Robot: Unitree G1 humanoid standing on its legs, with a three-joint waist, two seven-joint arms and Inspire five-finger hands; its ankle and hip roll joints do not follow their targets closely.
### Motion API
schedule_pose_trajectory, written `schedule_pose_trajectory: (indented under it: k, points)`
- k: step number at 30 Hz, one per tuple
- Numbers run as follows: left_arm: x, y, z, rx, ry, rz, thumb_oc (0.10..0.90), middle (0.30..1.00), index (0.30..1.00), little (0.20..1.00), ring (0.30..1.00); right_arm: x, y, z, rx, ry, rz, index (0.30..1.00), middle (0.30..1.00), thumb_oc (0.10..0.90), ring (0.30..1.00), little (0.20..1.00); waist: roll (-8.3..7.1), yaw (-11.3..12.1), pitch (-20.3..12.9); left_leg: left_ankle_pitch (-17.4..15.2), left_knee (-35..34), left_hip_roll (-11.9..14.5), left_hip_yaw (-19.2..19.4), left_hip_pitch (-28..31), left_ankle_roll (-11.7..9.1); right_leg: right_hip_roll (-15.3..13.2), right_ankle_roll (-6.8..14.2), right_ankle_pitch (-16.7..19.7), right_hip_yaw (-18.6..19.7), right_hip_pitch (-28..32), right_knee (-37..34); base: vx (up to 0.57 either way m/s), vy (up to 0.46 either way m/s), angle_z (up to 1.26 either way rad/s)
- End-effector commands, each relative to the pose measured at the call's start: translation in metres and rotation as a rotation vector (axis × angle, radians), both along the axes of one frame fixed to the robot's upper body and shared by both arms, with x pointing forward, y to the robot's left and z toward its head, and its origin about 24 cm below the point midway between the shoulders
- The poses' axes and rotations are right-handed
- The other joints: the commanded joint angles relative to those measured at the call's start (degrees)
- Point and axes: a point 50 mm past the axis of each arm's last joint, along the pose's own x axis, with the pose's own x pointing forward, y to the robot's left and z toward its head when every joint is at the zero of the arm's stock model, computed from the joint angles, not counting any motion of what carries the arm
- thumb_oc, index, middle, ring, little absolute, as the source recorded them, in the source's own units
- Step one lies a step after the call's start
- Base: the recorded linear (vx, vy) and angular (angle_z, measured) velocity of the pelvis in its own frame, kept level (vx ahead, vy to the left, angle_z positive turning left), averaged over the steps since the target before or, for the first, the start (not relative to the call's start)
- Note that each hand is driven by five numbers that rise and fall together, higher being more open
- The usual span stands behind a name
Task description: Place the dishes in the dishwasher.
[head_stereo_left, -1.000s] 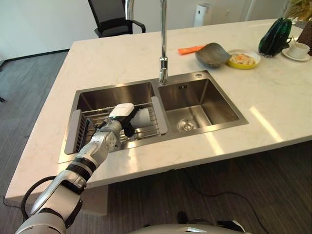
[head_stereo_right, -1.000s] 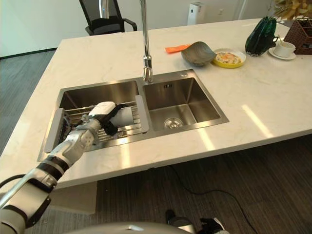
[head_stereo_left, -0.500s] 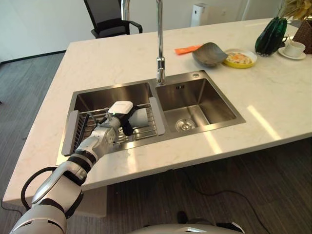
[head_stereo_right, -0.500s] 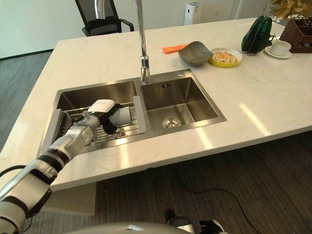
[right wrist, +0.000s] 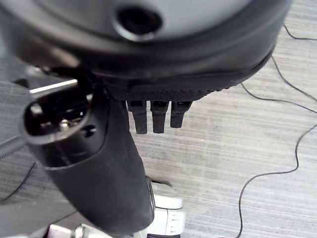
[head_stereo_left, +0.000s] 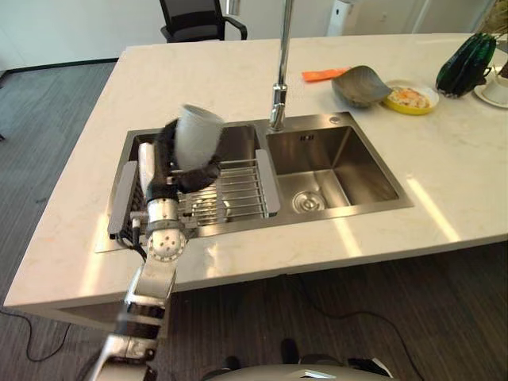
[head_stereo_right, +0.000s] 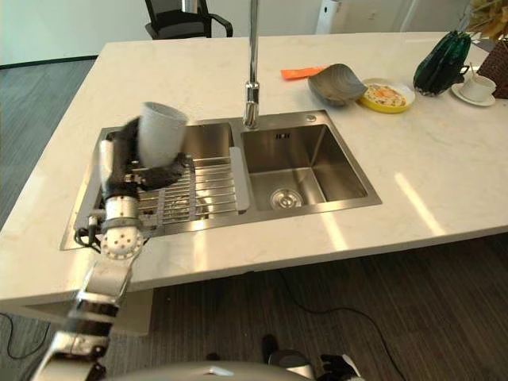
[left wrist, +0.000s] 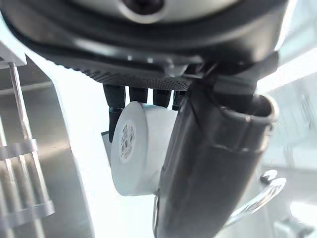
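A white cup (head_stereo_left: 197,133) is held up above the left sink basin, its mouth tilted up and away. My left hand (head_stereo_left: 167,163) is curled round the cup (left wrist: 141,148), fingers behind it and thumb (left wrist: 213,163) across its side. Below the cup, a wire dish rack (head_stereo_left: 238,190) spans the left basin (head_stereo_left: 230,143). On the far counter lie a grey bowl (head_stereo_left: 361,85) and a yellow plate (head_stereo_left: 409,97) with food on it. My right hand (right wrist: 153,116) hangs over the grey floor with relaxed fingers and holds nothing.
A tall faucet (head_stereo_left: 279,79) rises between the two basins. The right basin (head_stereo_left: 333,159) holds only its drain. An orange cloth (head_stereo_left: 321,75) lies just left of the grey bowl; a dark green vase (head_stereo_left: 464,63) and a cup on a saucer (head_stereo_left: 498,89) sit at the far right. A black chair (head_stereo_left: 198,16) stands beyond the counter.
My left hand has lifted the white cup off the dish rack, turning the forearm upright. The camera view has also shifted a little.
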Motion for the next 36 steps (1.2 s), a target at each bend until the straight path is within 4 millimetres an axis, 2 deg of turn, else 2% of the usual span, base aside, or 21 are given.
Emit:
schedule_pose_trajectory:
  k: [1,3,4,11,15,16,17,18,19,20,22,23,25,26,27,30,31,32,33,34,36]
  points:
    - [-0.008,0.006,0.072,-0.044,-0.41,-0.016,0.4,0.3,0.3,0.3,0.3,0.002,-0.001,0.0,-0.019,-0.021,-0.045,0.9,0.9,0.8,0.9,0.9,-0.63,0.8,-2.58,-3.43,0.3,-2.05,-0.23,1.02,-1.47,-1.88,3.91,-5.26,-3.17,2.83,0.94,-0.04,-0.021,0.08]
    - [-0.019,0.015,0.065,-0.165,-0.427,-0.006,0.4,0.3,0.3,0.3,0.3,0.0,-0.001,-0.001,-0.025,-0.018,-0.066,0.9,0.9,0.8,0.9,0.9,-0.57,1.75,-2.28,-3.17,0.3,-2.14,-0.88,0.72,-1.52,-1.96,3.81,-5.35,-3.76,2.82,0.94,-0.01,-0.012,0.1]
    - [-0.028,0.018,0.057,-0.248,-0.423,-0.02,0.4,0.3,0.3,0.3,0.3,0.018,-0.001,0.003,-0.033,-0.089,-0.062,0.9,0.9,0.8,0.9,0.9,-0.45,2.73,-2.15,-2.76,0.3,-2.18,-1.44,0.23,-1.56,-2.02,3.61,-5.44,-4.27,2.58,0.94,-0.02,-0.01,0.11]
    - [-0.039,0.019,0.057,-0.161,-0.42,0.002,0.4,0.3,0.3,0.3,0.3,0.036,0.004,0.006,-0.03,-0.132,-0.027,0.9,0.9,0.8,0.9,0.9,-0.08,5.28,-2.33,-1.44,0.3,-2.15,-4.08,-0.68,-1.99,-2.24,3.19,-6.06,-6.86,2.66,0.94,0.0,-0.055,0.32]
    - [-0.045,0.021,0.067,-0.115,-0.464,-0.003,0.4,0.3,0.3,0.3,0.3,0.06,-0.001,0.013,-0.051,-0.19,0.016,0.9,0.9,0.8,0.9,0.9,-0.37,7.55,-0.12,-1.55,5.98,-2.05,-5.47,-4.51,-3.14,-2.88,2.79,-6.36,-8.08,2.22,0.94,-0.11,-0.088,0.15]
    - [-0.045,0.02,0.073,-0.088,-0.489,-0.013,0.4,0.3,0.3,0.3,0.3,0.071,-0.003,0.017,-0.057,-0.216,0.032,0.9,0.9,0.8,0.9,0.9,-0.16,9.37,1.48,0.43,8.65,-2.45,-6.57,-8.07,-4.45,-3.44,2.64,-6.17,-9.55,1.36,0.94,-0.12,-0.047,0.32]
    - [-0.045,0.02,0.074,-0.087,-0.491,-0.014,0.4,0.3,0.3,0.3,0.3,0.072,-0.003,0.017,-0.057,-0.218,0.03,0.9,0.9,0.8,0.9,0.9,-0.21,9.22,1.39,0.43,8.99,-2.53,-6.78,-8.56,-4.49,-3.49,2.63,-6.15,-9.75,1.13,0.94,-0.23,-0.055,0.42]
    - [-0.045,0.017,0.076,-0.084,-0.502,-0.021,0.4,0.3,0.3,0.3,0.3,0.074,-0.004,0.018,-0.061,-0.219,0.032,0.9,0.9,0.8,0.9,0.9,-0.23,9.64,1.69,0.84,10.52,-2.86,-6.8,-10.83,-5.02,-4.23,2.76,-6.27,-10.99,0.59,0.94,-0.26,-0.029,0.61]
    - [-0.044,0.011,0.081,-0.086,-0.525,-0.055,0.4,0.3,0.3,0.3,0.3,0.071,-0.011,0.018,-0.085,-0.201,0.028,0.9,0.9,0.8,0.9,0.9,-0.15,9.15,2.09,0.98,13.62,-1.71,-2.69,-12.54,-5.72,-6.08,3.12,-5.75,-14.11,-0.55,0.94,-0.27,-0.025,0.69]
    - [-0.044,0.011,0.081,-0.086,-0.526,-0.055,0.4,0.3,0.3,0.3,0.3,0.072,-0.011,0.018,-0.085,-0.202,0.027,0.9,0.9,0.8,0.9,0.9,-0.13,9.03,1.9,1.26,13.8,-1.74,-2.8,-13.12,-5.67,-6.1,3.12,-5.45,-14.24,-0.98,0.94,-0.32,-0.067,1.04]
    - [-0.043,0.006,0.088,-0.021,-0.541,-0.073,0.4,0.3,0.3,0.3,0.3,0.051,-0.025,0.015,-0.119,-0.139,0.02,0.9,0.9,0.8,0.9,0.9,-1.31,6.32,1.41,-1.6,26.46,4.31,4.9,-8.59,-6.76,-8.25,2.22,-4.01,-19.07,-3.14,0.94,-0.33,-0.125,1.52]
    - [-0.045,0.007,0.09,0.023,-0.548,-0.065,0.4,0.3,0.3,0.3,0.3,0.048,-0.026,0.015,-0.117,-0.136,0.006,0.9,0.9,0.8,0.9,0.9,-1.11,6.17,1.01,-1.3,27.17,5.07,4.34,-6.98,-7.03,-8.48,1.97,-3.7,-20.71,-3.68,0.94,-0.22,-0.076,1.35]
    - [-0.049,0.009,0.094,0.061,-0.569,-0.05,0.4,0.3,0.3,0.3,0.3,0.045,-0.027,0.015,-0.115,-0.138,-0.021,0.9,0.9,0.8,0.9,0.9,-0.62,5.57,0.65,-0.41,27.47,6.83,3.2,-4.01,-8.11,-8.31,1.85,-3.65,-23.57,-3.04,0.94,-0.16,0.046,1.01]
    - [-0.049,0.008,0.099,0.034,-0.601,-0.065,0.4,0.3,0.3,0.3,0.3,0.045,-0.025,0.014,-0.104,-0.148,-0.068,0.9,0.9,0.8,0.9,0.9,-0.06,4.27,-0.75,1.26,23.77,11.34,5.12,1.05,-9.18,-9.17,2.23,-3.48,-27.94,-3.13,1.49,-0.19,0.077,1.04]
    - [-0.049,0.008,0.099,0.033,-0.602,-0.065,0.4,0.3,0.3,0.3,0.3,0.045,-0.026,0.014,-0.104,-0.148,-0.069,0.9,0.9,0.8,0.9,0.9,-0.12,4.06,-0.7,1.68,23.26,11.24,4.96,1.19,-9.18,-9.21,2.19,-3.27,-28.22,-2.96,1.31,-0.19,0.114,0.97]
    - [-0.044,0.002,0.107,-0.032,-0.644,-0.095,0.4,0.3,0.3,0.3,0.3,0.031,-0.024,0.011,-0.097,-0.124,-0.114,0.9,0.9,0.8,0.9,0.9,0.7,0.68,-2.94,6.59,16.79,21.25,17.73,7.32,-12.81,-11.77,3.1,-3.39,-35.82,-3.15,2.16,-0.17,0.144,1.45]
    - [-0.044,0.002,0.107,-0.032,-0.644,-0.095,0.4,0.3,0.3,0.3,0.3,0.031,-0.024,0.011,-0.097,-0.124,-0.114,0.9,0.9,0.8,0.9,0.9,0.7,0.68,-2.94,6.59,16.79,21.25,17.73,7.32,-12.81,-11.77,3.1,-3.39,-35.82,-3.15,2.16,-0.16,0.155,1.55]
    - [-0.042,-0.002,0.108,-0.015,-0.644,-0.101,0.4,0.3,0.3,0.3,0.3,0.023,-0.024,0.009,-0.099,-0.108,-0.124,0.9,0.9,0.8,0.9,0.9,1.38,-0.04,-3.76,8.66,12.85,22.13,19.8,8.51,-13.23,-12.73,3.75,-3.08,-38.73,-3.09,2.5,-0.14,0.247,1.68]
    - [-0.04,-0.001,0.107,0.04,-0.625,-0.082,0.4,0.3,0.3,0.3,0.3,0.017,-0.023,0.008,-0.107,-0.094,-0.136,0.9,0.9,0.8,0.9,0.9,2.22,0.36,-4.8,7.63,8.71,21.56,19.47,8.57,-13.23,-14.29,4.87,-1.68,-41.0,-3.21,3.32,-0.14,0.247,1.68]
    - [-0.04,-0.001,0.107,0.04,-0.625,-0.082,0.4,0.3,0.3,0.3,0.3,0.017,-0.023,0.008,-0.107,-0.094,-0.136,0.9,0.9,0.8,0.9,0.9,2.22,0.36,-4.8,7.63,8.71,21.56,19.47,8.57,-13.23,-14.29,4.87,-1.68,-41.0,-3.21,3.32,-0.11,0.275,1.35]
    - [-0.046,0.005,0.111,0.116,-0.633,-0.054,0.4,0.3,0.3,0.3,0.3,0.021,-0.018,0.007,-0.103,-0.112,-0.184,0.9,0.9,0.8,0.9,0.9,1.46,1.58,-5.49,4.53,4.39,20.64,19.71,7.83,-13.23,-18.66,7.36,2.45,-43.08,-3.54,4.32,-0.13,0.4,2.06]
